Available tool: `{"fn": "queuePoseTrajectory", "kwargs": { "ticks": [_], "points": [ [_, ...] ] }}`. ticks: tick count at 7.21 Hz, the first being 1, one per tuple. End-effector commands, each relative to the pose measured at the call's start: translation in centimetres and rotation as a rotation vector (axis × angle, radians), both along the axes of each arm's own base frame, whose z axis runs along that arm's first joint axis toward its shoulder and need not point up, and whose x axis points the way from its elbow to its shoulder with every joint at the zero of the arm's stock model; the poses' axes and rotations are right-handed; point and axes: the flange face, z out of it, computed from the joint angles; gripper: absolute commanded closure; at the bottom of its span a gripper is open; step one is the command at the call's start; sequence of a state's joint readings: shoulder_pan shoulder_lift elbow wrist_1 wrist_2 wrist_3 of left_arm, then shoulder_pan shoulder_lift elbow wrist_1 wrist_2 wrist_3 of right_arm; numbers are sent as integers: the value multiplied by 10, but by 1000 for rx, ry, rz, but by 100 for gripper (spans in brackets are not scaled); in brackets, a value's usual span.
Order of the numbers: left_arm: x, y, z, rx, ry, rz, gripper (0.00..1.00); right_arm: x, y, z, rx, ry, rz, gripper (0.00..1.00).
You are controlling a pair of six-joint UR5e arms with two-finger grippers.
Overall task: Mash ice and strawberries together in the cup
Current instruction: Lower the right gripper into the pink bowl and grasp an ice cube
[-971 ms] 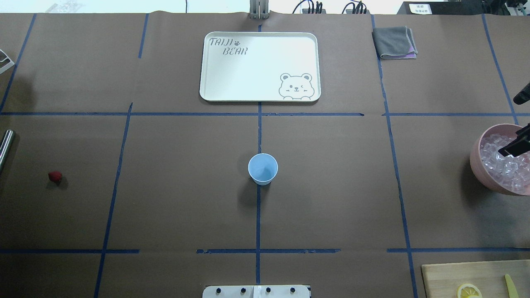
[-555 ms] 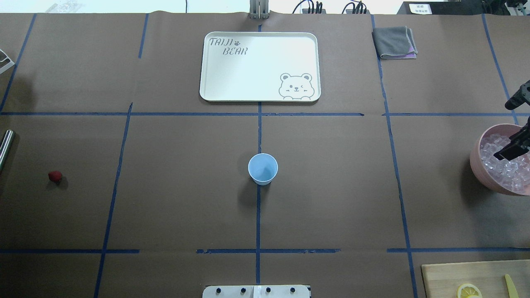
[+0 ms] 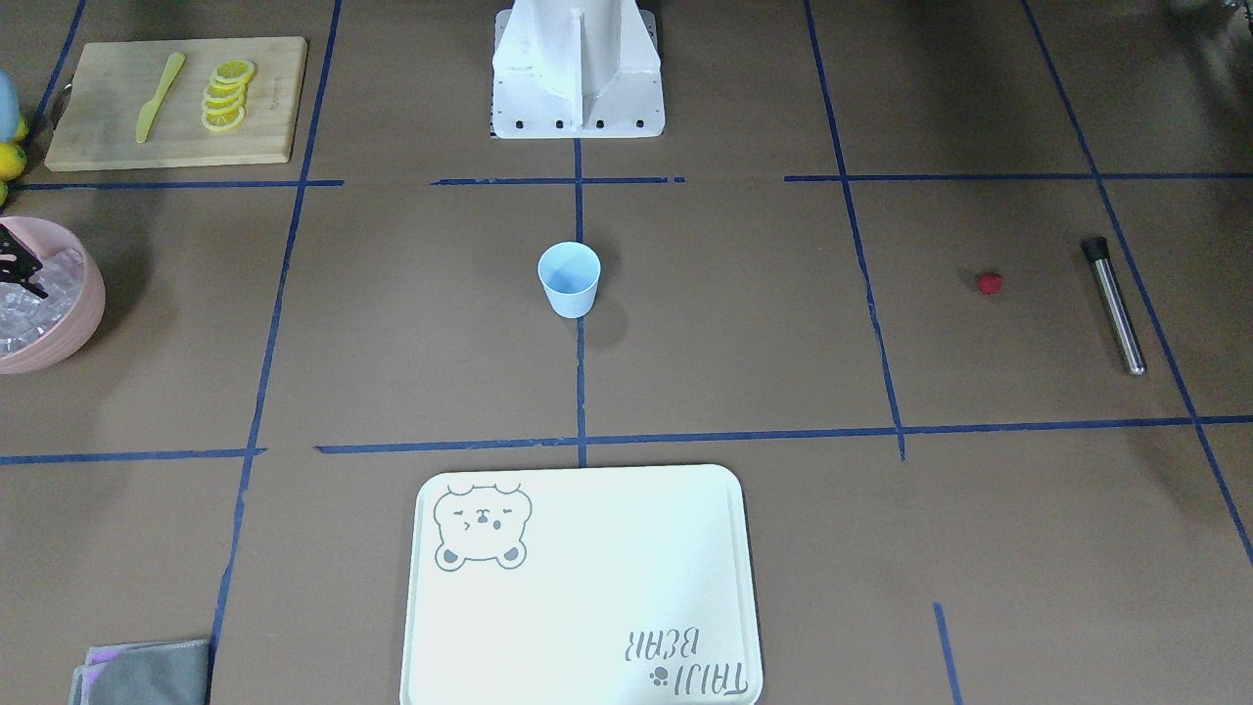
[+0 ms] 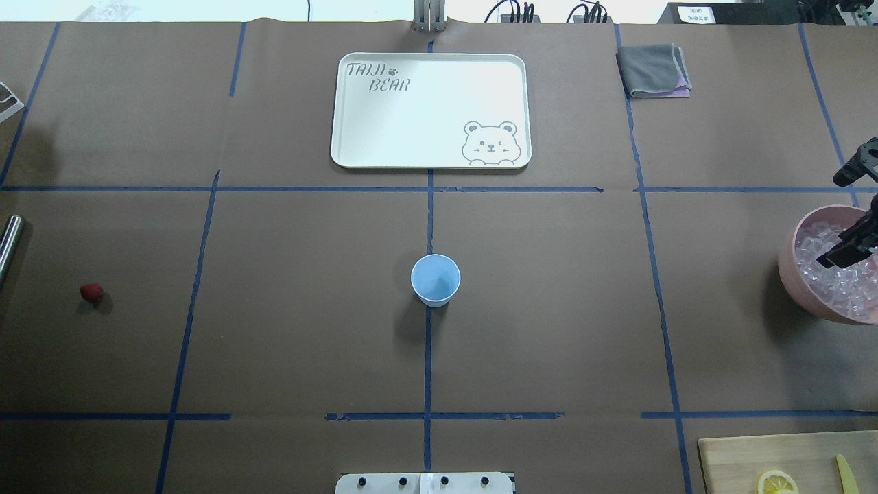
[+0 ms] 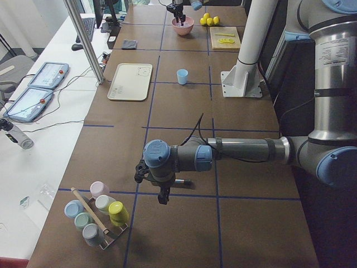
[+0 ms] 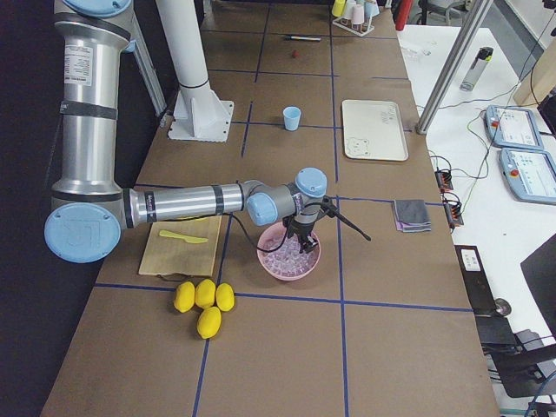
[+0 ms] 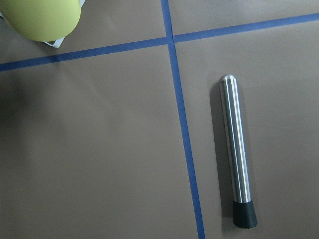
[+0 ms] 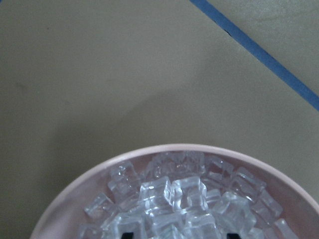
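The pale blue cup (image 4: pixel 435 278) stands upright mid-table, also in the front view (image 3: pixel 569 277). A red strawberry (image 4: pixel 91 293) lies far left on the table, apart from everything. The ice (image 8: pixel 184 194) fills a pink bowl (image 4: pixel 789 267) at the right edge. My right gripper (image 4: pixel 840 254) hangs over that bowl, open, its two fingertips (image 8: pixel 128 234) wide apart just at the cubes. My left gripper (image 5: pixel 163 196) shows only in the exterior left view, above bare table; I cannot tell whether it is open.
A steel muddler (image 7: pixel 237 149) lies near the strawberry, under the left wrist. A white tray (image 4: pixel 431 158) sits at the far side, a grey cloth (image 4: pixel 653 70) beside it. A cutting board (image 3: pixel 171 98) holds lemon slices and a knife. A rack of coloured cups (image 5: pixel 95 215) stands near the left arm.
My right gripper has shifted slightly further in over the pink bowl and sunk a little toward the ice. Cup and strawberry have not moved.
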State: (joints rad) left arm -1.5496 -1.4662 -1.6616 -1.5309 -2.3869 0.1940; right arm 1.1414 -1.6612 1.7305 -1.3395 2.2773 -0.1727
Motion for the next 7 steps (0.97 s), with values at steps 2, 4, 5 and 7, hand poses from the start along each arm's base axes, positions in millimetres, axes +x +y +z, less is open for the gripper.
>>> {"fn": "queuePoseTrajectory", "kwargs": {
  "ticks": [2,4,5,7],
  "points": [
    [0,0,0,-1,0,0,0,0,0,-1,-3,-5,-1,45],
    [0,0,0,1,0,1,0,0,2,1,-6,-3,-2,88],
    [0,0,-1,1,0,0,0,1,2,1,-6,-3,-1,97],
    [0,0,-1,1,1,0,0,0,0,-7,4,-10,-2,97]
  ]
}}
